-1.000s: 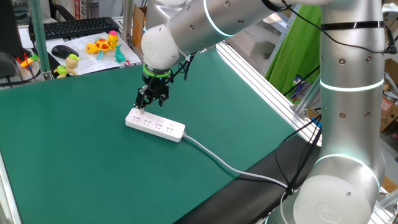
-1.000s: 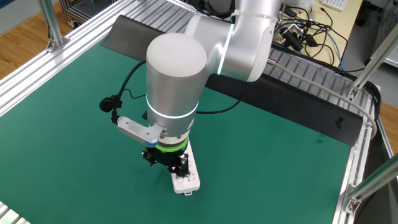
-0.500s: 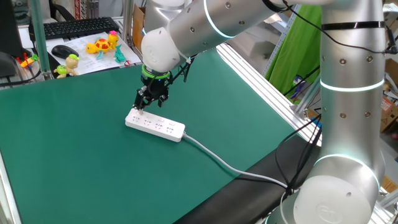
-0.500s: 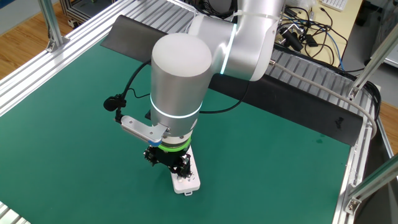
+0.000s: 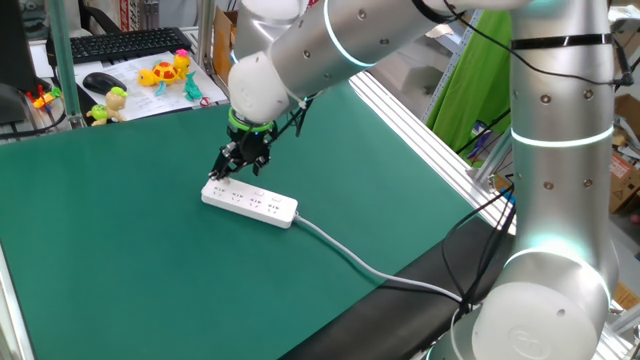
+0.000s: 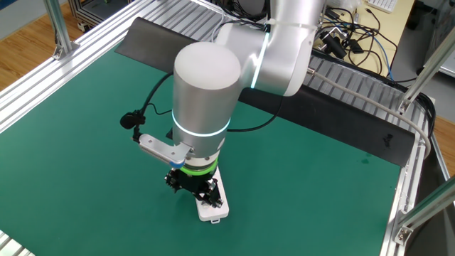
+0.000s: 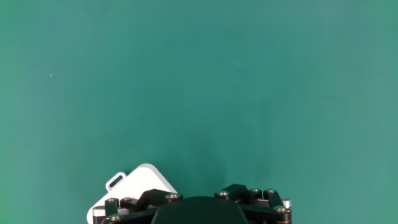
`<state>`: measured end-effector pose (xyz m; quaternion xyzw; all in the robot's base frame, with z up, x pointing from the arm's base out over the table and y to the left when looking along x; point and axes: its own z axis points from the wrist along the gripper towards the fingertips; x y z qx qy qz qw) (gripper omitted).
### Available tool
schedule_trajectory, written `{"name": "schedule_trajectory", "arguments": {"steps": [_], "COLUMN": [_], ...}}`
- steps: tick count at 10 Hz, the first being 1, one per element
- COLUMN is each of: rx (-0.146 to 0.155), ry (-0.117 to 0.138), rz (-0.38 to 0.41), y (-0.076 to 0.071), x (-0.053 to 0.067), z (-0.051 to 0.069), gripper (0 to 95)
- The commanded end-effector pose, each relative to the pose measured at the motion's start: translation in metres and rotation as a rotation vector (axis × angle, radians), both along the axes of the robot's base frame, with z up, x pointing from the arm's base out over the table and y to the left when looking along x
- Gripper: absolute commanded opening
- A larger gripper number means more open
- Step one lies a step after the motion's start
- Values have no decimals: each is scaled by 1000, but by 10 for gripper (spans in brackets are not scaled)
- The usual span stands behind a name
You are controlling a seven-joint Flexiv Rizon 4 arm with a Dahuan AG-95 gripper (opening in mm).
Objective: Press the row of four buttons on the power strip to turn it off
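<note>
- One fixed view: the strip [image 5: 249,200] was seen lying flat on the green mat [image 5: 120,250], somewhat toward the mat's far edge, with its long axis running from left to lower right.
- A grey-white cable [image 5: 370,268] was seen leaving the strip's right end and trailing to the mat's right edge.
- The gripper [image 5: 232,172] was held just over the strip's left end, pointing down; whether it touched the strip could not be told.
- Some small buttons could be made out on the strip's white body.
- Beyond the mat's far-left corner, a keyboard [image 5: 130,43], a mouse [image 5: 103,82] and some small toys [image 5: 165,72] were seen on a desk.
- The other fixed view: the strip [image 6: 212,200] was mostly hidden under the arm's wrist, only its near end showing, close to the mat's near edge.
- The gripper [image 6: 193,190] was seen directly above that end; its fingertips were not clearly separated here.
- Hand view: a rounded white end of the strip [image 7: 140,185] was seen at the bottom left, beside the black gripper body, with bare mat [image 7: 199,81] filling the rest.
- The fingertips were not shown in this view.
- The claw was taken to be spread wide, with nothing seen pinched between the fingers.
</note>
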<state>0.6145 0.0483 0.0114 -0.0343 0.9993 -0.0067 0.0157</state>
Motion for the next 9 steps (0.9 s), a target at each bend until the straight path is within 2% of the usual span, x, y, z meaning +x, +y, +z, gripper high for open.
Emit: {"name": "schedule_trajectory", "arguments": {"steps": [1,2,3,5,9], "rx": [-7,-5,-2,-3,-4], "ry": [5,12,26,32,26], "rz": [-5,-5,-8,-8,-4], "y": [-2,-3,-4,-6,-4], "x": [0,-1,-4,-6,-6], "z": [3,6,16,23,23], "gripper": [760,760,760,760,760]}}
